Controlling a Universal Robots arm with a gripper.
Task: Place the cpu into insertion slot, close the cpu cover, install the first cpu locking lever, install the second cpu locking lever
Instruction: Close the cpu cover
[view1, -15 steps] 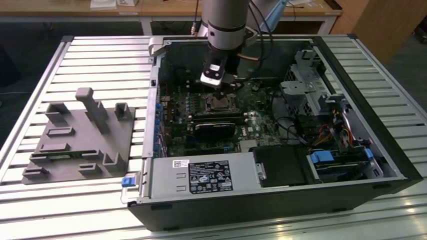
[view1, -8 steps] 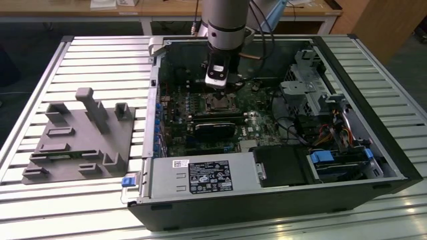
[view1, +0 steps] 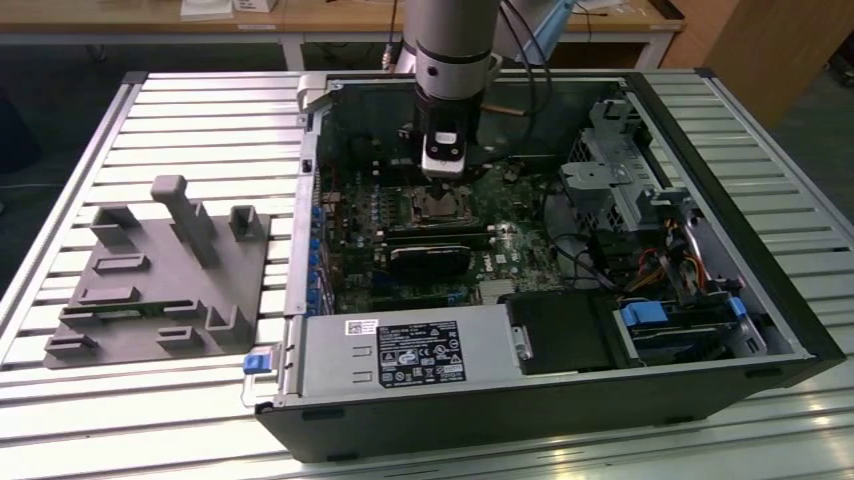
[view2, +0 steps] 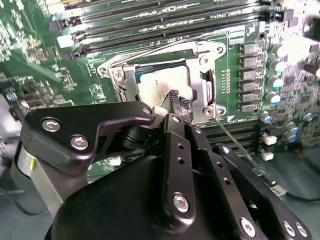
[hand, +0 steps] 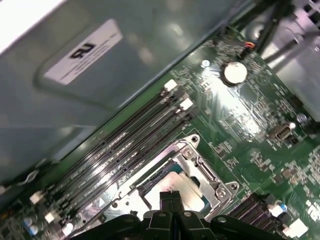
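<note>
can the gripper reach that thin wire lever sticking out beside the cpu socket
Probably yes. The gripper sits just over the socket, fingers shut, and the lever juts out right beside it with nothing lying across it.

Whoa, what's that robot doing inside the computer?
A robot arm is reaching into an open computer case. Its gripper, fingers closed together, sits just above the cpu, which already lies in the insertion slot on the green board. The silvery cpu cover looks folded down around the chip. One thin locking lever sticks out to the side and does not look latched yet.
</note>
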